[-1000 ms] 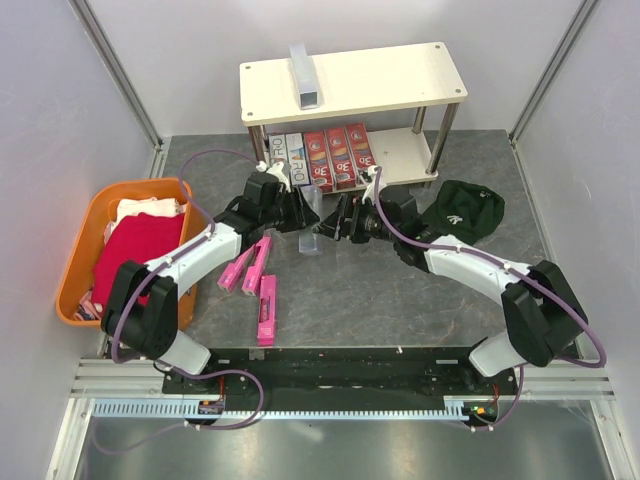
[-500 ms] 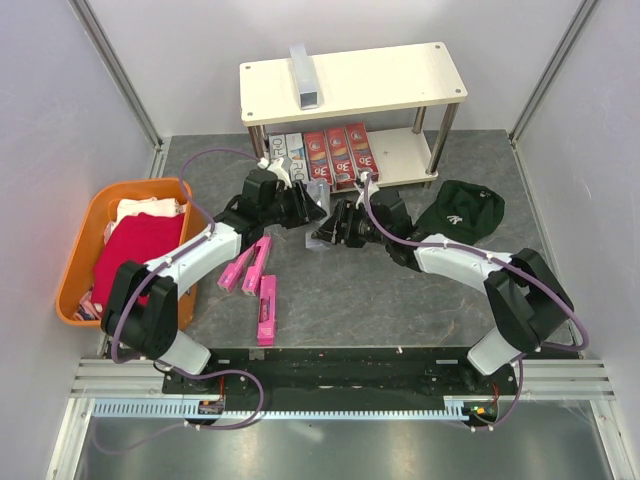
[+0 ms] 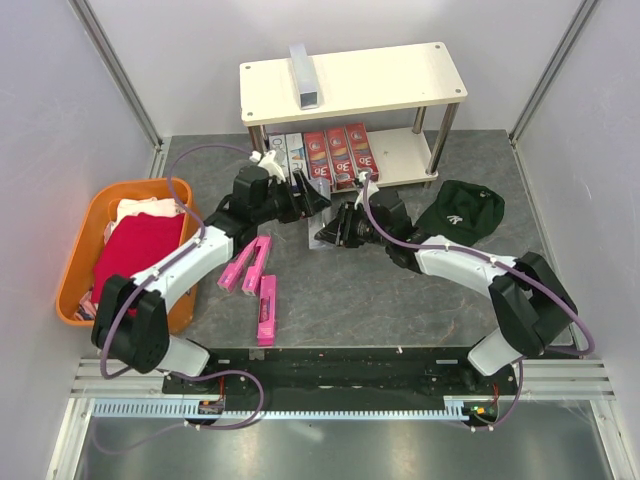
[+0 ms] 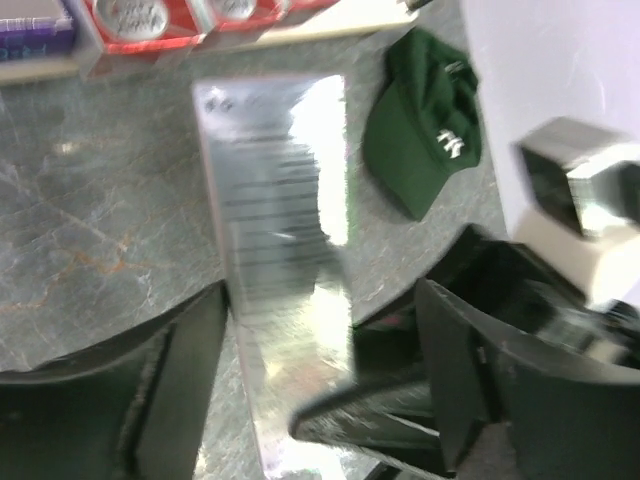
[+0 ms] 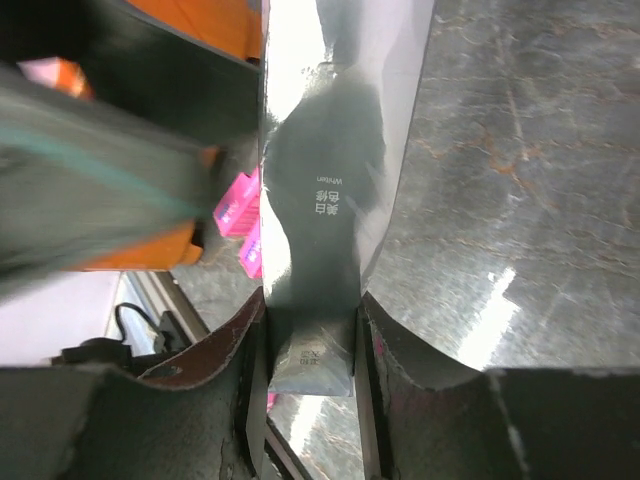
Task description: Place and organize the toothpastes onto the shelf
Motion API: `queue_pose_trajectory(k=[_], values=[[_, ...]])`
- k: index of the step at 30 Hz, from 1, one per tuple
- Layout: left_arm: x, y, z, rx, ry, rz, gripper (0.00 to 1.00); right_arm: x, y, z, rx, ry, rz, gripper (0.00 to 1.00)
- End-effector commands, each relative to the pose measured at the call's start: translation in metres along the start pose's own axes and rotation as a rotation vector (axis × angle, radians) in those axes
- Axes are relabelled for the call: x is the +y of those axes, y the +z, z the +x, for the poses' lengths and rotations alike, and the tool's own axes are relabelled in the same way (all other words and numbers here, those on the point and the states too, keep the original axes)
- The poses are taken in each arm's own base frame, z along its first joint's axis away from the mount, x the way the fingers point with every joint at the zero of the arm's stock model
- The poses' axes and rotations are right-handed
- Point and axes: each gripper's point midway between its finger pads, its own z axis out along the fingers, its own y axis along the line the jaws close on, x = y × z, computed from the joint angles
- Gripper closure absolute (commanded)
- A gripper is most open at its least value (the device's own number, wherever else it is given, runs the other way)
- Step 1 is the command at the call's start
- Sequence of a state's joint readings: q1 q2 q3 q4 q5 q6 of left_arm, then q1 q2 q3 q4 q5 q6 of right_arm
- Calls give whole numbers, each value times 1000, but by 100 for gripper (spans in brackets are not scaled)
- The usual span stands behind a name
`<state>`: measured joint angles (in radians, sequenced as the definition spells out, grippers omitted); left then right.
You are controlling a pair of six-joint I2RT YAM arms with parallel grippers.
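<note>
— Handover at mid-table, by the look of it. Who has the silver box?

— My right gripper (image 5: 310, 305) is clamped on the silver box (image 4: 270, 250), fingers pressed to both long sides, just on the near side of the shelf (image 3: 440, 60). My left gripper (image 4: 320, 300) faces it, fingers spread wide around the same box. That view is blurred, so I cannot tell whether either finger touches it.

— Which step is this?

— A regrip between hands, I judge, with more than half of the job done. A second silver box (image 3: 305, 75) lies on the top board (image 3: 390, 78). White-and-blue boxes (image 3: 292, 150) and red boxes (image 3: 340, 155) fill the left of the lower board (image 3: 405, 148). Three pink boxes (image 3: 262, 262) wait on the table (image 3: 400, 300), near left.

— And next?

— One gripper should let go and back off. The other can then lift the box to the far side. Open room: most of the top board and the lower board's right end. Mind the chrome legs (image 3: 443, 125), the low gap under the top board, and the green cap (image 3: 460, 210) at right.
</note>
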<state>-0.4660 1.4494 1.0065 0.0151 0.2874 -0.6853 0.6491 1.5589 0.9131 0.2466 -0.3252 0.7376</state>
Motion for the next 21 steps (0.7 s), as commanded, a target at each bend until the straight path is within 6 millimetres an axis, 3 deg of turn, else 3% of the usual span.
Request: queue_pose_trajectory(k=[1, 14, 21], values=[[-22, -20, -33, -124, 47, 47, 11, 24, -11, -26, -65, -78, -27, 73], [9, -66, -65, -262, 183, -177, 2, 42, -54, -56, -156, -246, 22, 75], [19, -66, -63, -251, 180, -195, 1, 82, -83, -109, -305, -329, 14, 74]])
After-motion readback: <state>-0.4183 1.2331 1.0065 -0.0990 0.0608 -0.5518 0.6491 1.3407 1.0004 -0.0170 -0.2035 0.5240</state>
